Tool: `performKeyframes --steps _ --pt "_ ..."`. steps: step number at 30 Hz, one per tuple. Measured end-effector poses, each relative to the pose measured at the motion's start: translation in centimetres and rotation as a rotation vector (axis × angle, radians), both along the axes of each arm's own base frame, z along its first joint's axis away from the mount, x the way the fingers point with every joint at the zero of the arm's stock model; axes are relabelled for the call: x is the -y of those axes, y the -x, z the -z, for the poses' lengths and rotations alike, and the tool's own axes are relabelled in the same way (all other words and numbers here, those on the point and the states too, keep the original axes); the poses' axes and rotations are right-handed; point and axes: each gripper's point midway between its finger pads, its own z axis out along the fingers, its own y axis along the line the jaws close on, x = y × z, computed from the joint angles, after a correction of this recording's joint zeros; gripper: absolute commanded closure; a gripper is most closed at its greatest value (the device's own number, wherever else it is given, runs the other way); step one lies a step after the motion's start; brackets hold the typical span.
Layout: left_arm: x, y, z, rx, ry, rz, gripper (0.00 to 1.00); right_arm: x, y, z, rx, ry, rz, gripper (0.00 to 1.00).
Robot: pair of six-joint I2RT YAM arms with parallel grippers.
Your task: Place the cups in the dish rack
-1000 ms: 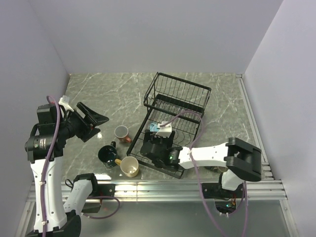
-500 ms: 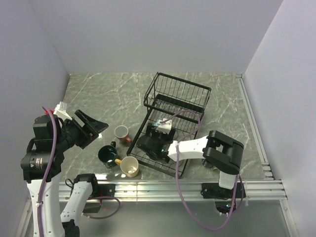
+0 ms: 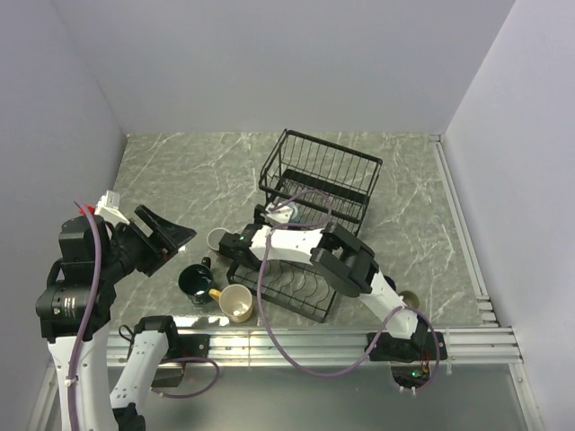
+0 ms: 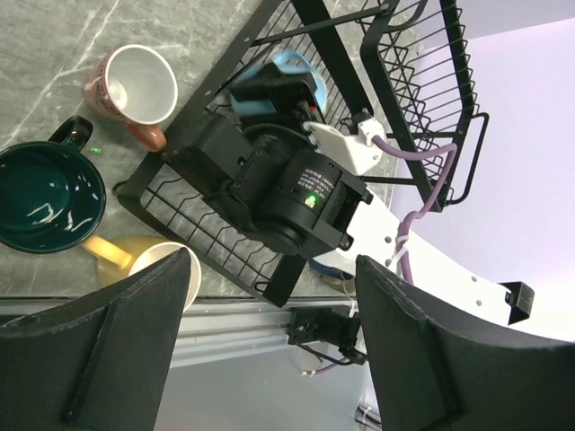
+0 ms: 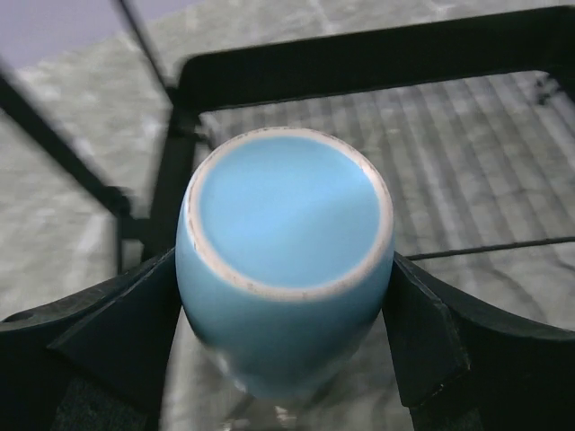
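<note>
Dish rack [image 3: 332,162]: middle of desk [image 3: 180,171], basket end at 12 o'clock.
Far mug [image 3: 216,239]: rack's 9 o'clock.
Middle mug [image 3: 195,281]: far mug's 7 o'clock.
Near mug [image 3: 236,303]: middle mug's 4 o'clock.
Fourth mug [image 5: 283,224]: rack's tray end, 9 o'clock edge.

A light blue glazed ceramic mug [image 5: 286,269], its base ringed in speckled off-white, is shown against the black wire dish rack [image 3: 328,175]. At near left are seen a salmon pink mug [image 4: 135,85] lined in white, a dark teal-green glossy mug [image 4: 45,199] and a yellow-cream mug [image 3: 236,303]. The tabletop [image 3: 180,171] is patterned as grey-green marble, veined white.
</note>
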Motion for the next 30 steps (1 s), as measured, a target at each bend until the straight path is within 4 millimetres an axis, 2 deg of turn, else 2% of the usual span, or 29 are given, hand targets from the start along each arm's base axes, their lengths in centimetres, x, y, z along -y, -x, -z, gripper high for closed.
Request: performKeyframes --steps 3,5,6,7,9,12,19,23,25,30 --pt "-0.1 0.2 0.2 -0.003 -0.005 -0.002 0.21 1.6 0.4 0.3 0.013 0.015 0.016 1.0" --pt "-0.1 0.2 0.4 -0.008 -0.007 -0.002 0.21 2.4 0.7 0.4 0.017 0.035 0.017 0.8" --pt "-0.1 0.2 0.5 -0.01 -0.007 -0.001 0.21 2.7 0.9 0.5 0.014 0.053 0.017 0.52" --pt "-0.1 0.1 0.6 -0.013 -0.007 -0.001 0.21 3.0 1.0 0.5 0.012 0.066 0.017 0.37" --pt "-0.1 0.1 0.9 -0.02 -0.007 -0.001 0.21 3.5 1.1 0.6 0.004 0.087 0.02 0.19" --pt "-0.1 0.0 1.3 -0.033 -0.005 0.001 0.22 3.9 0.9 0.5 -0.005 0.084 0.032 0.13" --pt "0.1 -0.3 1.9 -0.054 0.001 0.01 0.22 3.8 0.3 0.4 -0.096 0.1 0.048 0.09" --pt "0.1 -0.4 1.8 -0.05 0.001 0.011 0.22 4.3 1.3 0.8 -0.184 0.061 -0.023 0.04" --pt "0.1 -0.5 1.8 -0.047 0.001 0.011 0.22 4.8 1.8 0.4 -0.229 0.058 -0.059 0.03" --pt "0.1 -0.7 1.8 -0.051 0.002 0.012 0.22 3.5 0.7 0.5 -0.281 0.079 -0.128 0.02"
